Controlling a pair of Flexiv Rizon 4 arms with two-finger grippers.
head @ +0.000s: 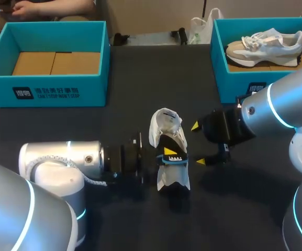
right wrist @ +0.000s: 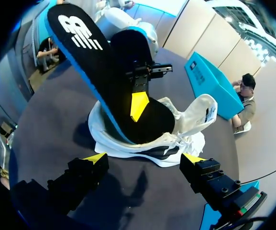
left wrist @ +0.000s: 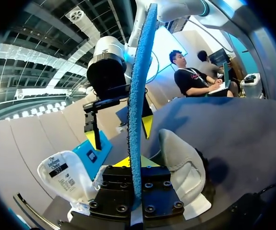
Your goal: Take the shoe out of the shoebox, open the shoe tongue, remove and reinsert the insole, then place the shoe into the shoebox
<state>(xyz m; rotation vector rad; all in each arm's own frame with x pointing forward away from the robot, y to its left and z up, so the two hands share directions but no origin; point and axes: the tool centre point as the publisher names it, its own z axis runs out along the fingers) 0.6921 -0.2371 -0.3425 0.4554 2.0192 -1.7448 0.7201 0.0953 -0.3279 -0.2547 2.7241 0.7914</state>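
My left arm (head: pixel 62 162) lies low over the table (head: pixel 88 123), by the white shoe (head: pixel 165 124) at its middle. The left tool (head: pixel 169 152) is clamped on the insole (right wrist: pixel 94 72), whose lower end sits in the shoe. The right tool (head: pixel 198 144), fingers apart, hangs just beside the shoe.

My left end effector (left wrist: pixel 138 163) clamps a thin, blue-edged foam insole (left wrist: pixel 137 96), which shows edge-on and rises straight ahead from between my yellow tips. A white mesh trainer (left wrist: pixel 183 170) lies on the dark grey desk (left wrist: pixel 243 129) under the insole, its labelled tongue (left wrist: pixel 63 175) splayed to one side. Beyond it my right end effector (left wrist: pixel 120 133) hangs with its fingers spread apart, near a teal cardboard shoebox (left wrist: pixel 99 152).
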